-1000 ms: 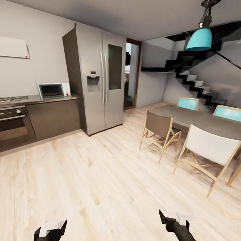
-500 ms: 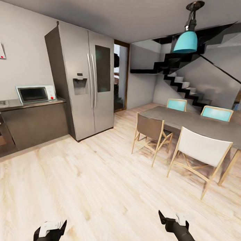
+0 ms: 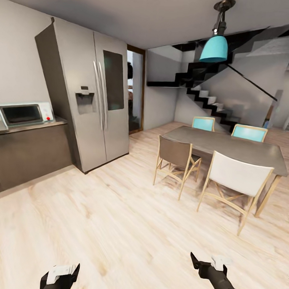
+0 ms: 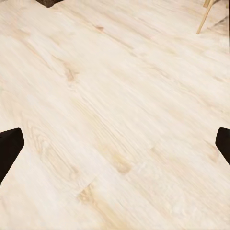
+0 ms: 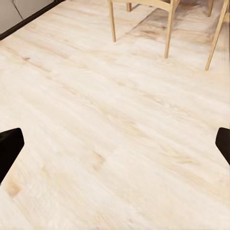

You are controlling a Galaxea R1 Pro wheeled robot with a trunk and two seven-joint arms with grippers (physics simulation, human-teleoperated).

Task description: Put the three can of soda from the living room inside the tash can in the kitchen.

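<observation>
Both tools wide apart, empty | counter (image 3: pixel 28 128) cut off at frame edge

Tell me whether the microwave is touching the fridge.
Apart. In the head view the microwave sits on the dark counter, and a strip of grey wall shows between its right end and the side of the fridge.
</observation>
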